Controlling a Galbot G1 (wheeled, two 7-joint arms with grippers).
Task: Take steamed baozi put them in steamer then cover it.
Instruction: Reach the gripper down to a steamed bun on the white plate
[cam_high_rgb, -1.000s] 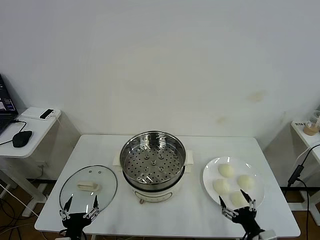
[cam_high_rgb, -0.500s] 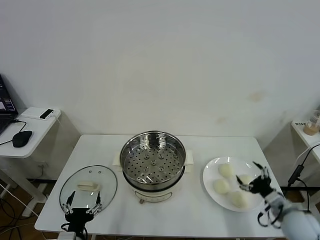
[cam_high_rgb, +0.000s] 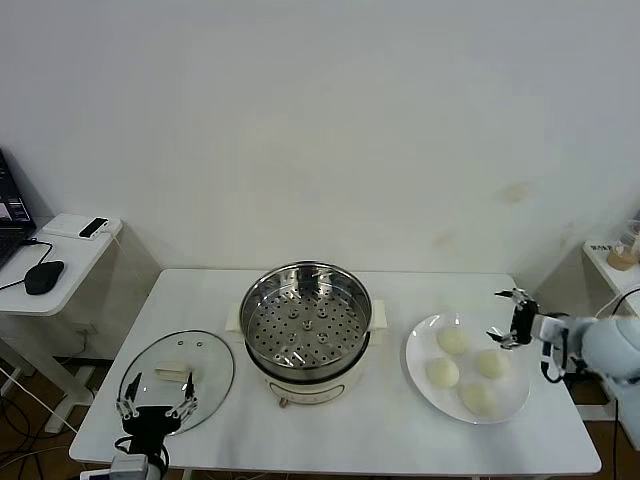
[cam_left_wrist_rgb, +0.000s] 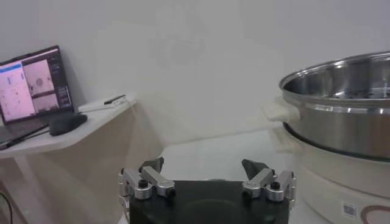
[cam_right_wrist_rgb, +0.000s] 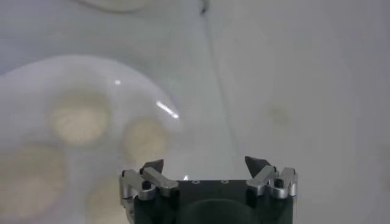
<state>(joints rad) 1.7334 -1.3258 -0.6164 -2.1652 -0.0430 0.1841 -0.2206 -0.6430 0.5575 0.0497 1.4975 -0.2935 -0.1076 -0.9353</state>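
Observation:
The steamer (cam_high_rgb: 305, 325) stands open at the table's middle, its perforated tray bare; its steel wall (cam_left_wrist_rgb: 341, 103) fills one side of the left wrist view. Several steamed baozi (cam_high_rgb: 452, 341) lie on a white plate (cam_high_rgb: 420, 352) to the right. The cover (cam_high_rgb: 177, 375) lies flat at the front left. My right gripper (cam_high_rgb: 503, 317) hovers open by the plate's far right rim, a little above the baozi (cam_right_wrist_rgb: 79, 119); nothing sits between its fingertips (cam_right_wrist_rgb: 204, 164). My left gripper (cam_high_rgb: 155, 400) stands open and empty (cam_left_wrist_rgb: 204, 165) at the cover's near edge.
A side desk at the left carries a laptop (cam_left_wrist_rgb: 30, 82), a mouse (cam_high_rgb: 43, 276) and a small device (cam_high_rgb: 93, 228). Another small table with a cup (cam_high_rgb: 622, 255) and a hanging cable (cam_high_rgb: 590, 350) stands to the right. A white wall runs behind the table.
My right arm has swung from the table's front edge up and out to the plate's right side. The left gripper has barely shifted. Baozi, steamer and cover have not moved.

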